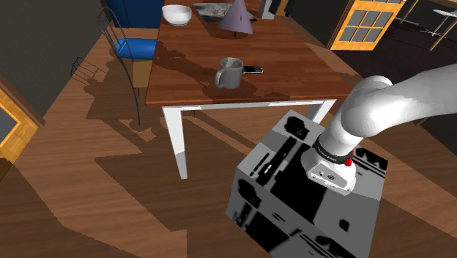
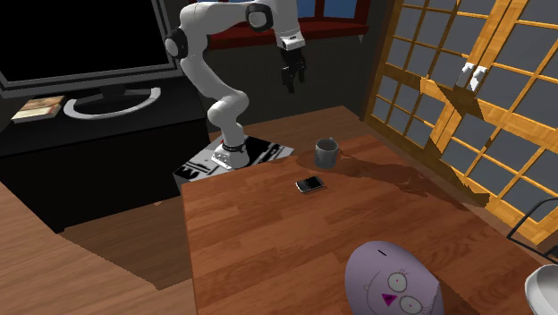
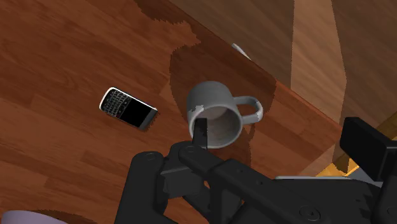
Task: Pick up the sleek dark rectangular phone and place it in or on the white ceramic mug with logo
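Wooden floor [image 1: 88, 183], a dark room, and a brown wooden tabletop [image 1: 293, 80] on white legs running across the upper middle of the shoulder view. At the top of that frame sit a white bowl [image 1: 176, 14] and a purple cone-shaped figure [image 1: 236, 18], with a blue chair [image 1: 132, 45] tucked in at the upper left.

Now the phone [image 3: 128, 109]: dark, rectangular, silver-edged, with a keypad at one end. It lies flat on the tabletop, face up. In the shoulder view it sits just to the right of the mug [image 1: 228, 72], near it but not touching.

The mug looks plain grey here. It stands upright, its mouth open and nothing inside, and in the wrist view its handle points away from the phone.

Over to the arm [image 2: 210, 76]. It rises from its stand [image 2: 237, 157] at the tabletop's far edge in the second exterior view and arches over. The gripper [image 2: 291, 82] hangs at the top centre of that frame, pointing down, high above the mug and well apart from the phone. It carries nothing. Whether the jaws are wide or narrow, I cannot tell.

Orange lattice doors [image 2: 465, 98] fill the right of that frame.
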### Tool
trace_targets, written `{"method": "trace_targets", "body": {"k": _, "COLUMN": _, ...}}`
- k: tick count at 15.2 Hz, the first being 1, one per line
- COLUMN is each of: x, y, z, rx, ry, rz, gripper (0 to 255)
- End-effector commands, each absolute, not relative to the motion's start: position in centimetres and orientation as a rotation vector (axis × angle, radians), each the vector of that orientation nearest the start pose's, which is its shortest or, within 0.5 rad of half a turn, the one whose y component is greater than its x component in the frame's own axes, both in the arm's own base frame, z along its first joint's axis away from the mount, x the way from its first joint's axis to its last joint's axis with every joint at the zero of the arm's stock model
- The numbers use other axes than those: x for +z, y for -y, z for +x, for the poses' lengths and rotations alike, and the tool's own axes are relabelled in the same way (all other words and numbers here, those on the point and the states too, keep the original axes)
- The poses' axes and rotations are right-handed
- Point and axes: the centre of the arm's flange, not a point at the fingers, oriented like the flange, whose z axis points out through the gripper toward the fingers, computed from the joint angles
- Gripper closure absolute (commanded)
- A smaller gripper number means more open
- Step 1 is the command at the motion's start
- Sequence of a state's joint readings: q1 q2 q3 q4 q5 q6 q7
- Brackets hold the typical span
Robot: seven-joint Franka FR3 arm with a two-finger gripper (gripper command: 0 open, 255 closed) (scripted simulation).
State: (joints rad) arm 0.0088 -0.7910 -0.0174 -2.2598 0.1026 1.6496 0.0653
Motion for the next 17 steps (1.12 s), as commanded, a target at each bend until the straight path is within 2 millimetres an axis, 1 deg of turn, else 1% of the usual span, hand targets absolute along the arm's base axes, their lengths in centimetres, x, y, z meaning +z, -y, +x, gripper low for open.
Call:
{"method": "trace_targets", "body": {"k": 1, "x": 64.6, "y": -0.5, "z": 31.3, "rx": -0.267, "ry": -0.103, "rz": -3.008, "gripper": 0}}
{"method": "trace_targets", "body": {"k": 9, "x": 56.7, "y": 5.5, "z": 34.7, "rx": -0.198, "ry": 0.194, "rz": -3.038, "gripper": 0}}
{"method": "trace_targets", "body": {"k": 17, "x": 48.9, "y": 11.2, "z": 38.9, "rx": -0.125, "ry": 0.494, "rz": -3.038, "gripper": 0}}
